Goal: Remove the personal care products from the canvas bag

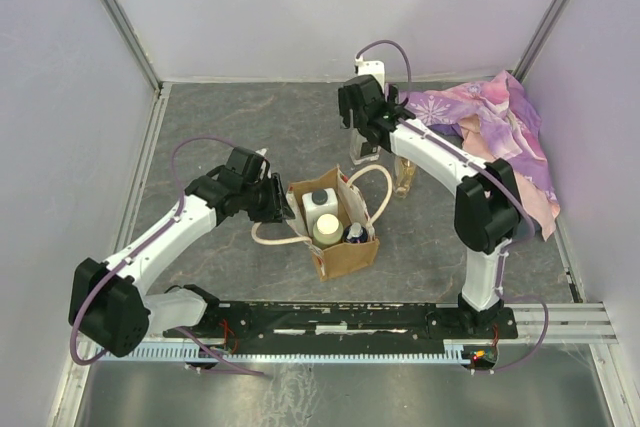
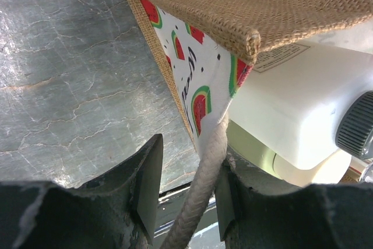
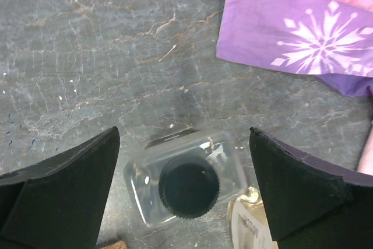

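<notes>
Cream rope (image 2: 201, 199), one handle of the canvas bag (image 2: 262, 4), runs up between the two dark fingers (image 2: 145, 190) of my left pincer (image 2: 186, 164), closest to that wrist's lens. The jaws stand narrow but not clamped: the rope leans on one finger and a gap shows beside the other. I judge this hold is meant to keep the bag from sliding or tipping while things are lifted out.

The bag stands mouth-up on the grey table (image 2: 70, 74), between my two arms, its watermelon-printed side toward this pincer. Inside, a white boxy bottle (image 2: 291, 115) stands upright, long axis vertical, dark cap (image 2: 356, 131) toward the open mouth. A cream-capped round bottle (image 1: 327, 230) and a blue-topped one (image 1: 355, 235) stand beside it.

My right pincer (image 3: 184, 135) hangs wide open, well apart from the bag, straight above a clear bottle (image 3: 140, 185) on the table. That bottle is upright too, its black cap (image 3: 189, 186) pointing at the lens; the wide jaws would fit either a grasp from above or a release. A slim yellowish bottle (image 1: 404, 179) stands just beside it, near a purple cloth (image 3: 291, 33).
</notes>
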You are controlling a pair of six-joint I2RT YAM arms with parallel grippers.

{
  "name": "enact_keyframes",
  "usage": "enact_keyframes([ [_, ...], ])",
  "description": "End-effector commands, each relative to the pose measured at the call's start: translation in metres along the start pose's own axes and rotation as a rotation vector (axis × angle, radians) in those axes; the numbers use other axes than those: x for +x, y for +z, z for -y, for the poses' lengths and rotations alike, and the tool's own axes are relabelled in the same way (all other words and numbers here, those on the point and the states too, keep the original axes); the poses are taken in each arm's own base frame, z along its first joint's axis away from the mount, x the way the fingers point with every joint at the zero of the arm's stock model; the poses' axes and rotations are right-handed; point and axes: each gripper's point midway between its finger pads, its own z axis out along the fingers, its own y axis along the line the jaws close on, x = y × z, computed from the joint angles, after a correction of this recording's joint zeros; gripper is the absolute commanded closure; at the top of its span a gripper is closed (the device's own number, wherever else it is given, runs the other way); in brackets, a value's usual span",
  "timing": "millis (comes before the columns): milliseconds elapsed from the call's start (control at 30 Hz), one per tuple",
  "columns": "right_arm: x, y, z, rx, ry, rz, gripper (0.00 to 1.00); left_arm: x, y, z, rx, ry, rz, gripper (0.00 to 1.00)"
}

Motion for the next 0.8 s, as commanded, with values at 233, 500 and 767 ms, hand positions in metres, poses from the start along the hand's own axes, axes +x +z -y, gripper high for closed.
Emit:
enact_keyframes([
  [233,-0.067,-0.181,-0.042,-0.337,-0.101,0.176,0.04,-0.004,-0.008,0.009,0.043,-0.024,0.029,0.97],
  [500,0.017,-0.237,-0.076,-0.522,-0.137,0.013,0.07,-0.008,-0.007,0.015,0.059,-0.024,0.024,0.97],
  [767,0.101,-0.223,-0.111,-0.545,-0.211,-0.152,0.05,-0.014,-0.007,0.022,0.078,-0.027,0.031,0.97],
])
